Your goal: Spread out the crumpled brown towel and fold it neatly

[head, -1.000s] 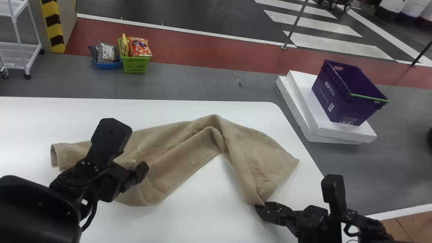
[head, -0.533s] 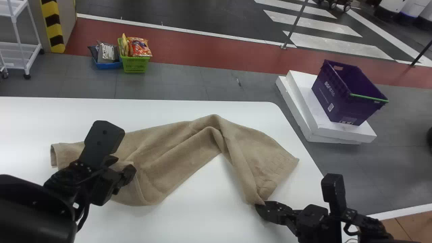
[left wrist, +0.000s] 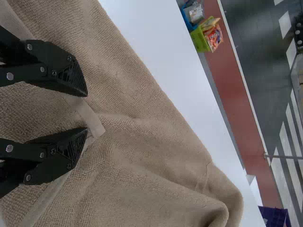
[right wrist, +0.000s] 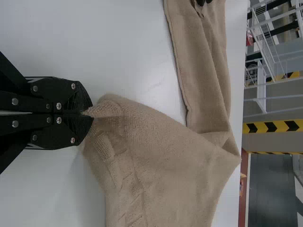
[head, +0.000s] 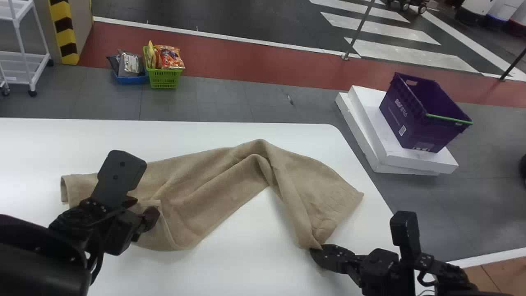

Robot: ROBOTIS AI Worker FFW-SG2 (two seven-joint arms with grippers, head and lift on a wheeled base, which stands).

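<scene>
One brown towel [head: 218,185] lies on one table [head: 246,273]. I operate two grippers: left gripper [head: 141,209] over the towel, jaws parted; right gripper [head: 316,250] clamped on the towel's near corner.

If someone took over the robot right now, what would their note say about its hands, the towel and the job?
Left hand: open, over the towel near a folded-over edge.
Right hand: shut on a towel corner.
Towel: on the white table, in a long, bent, creased strip.
Done: only partly spread.
Left to do: finish flattening, then fold neatly.
</scene>
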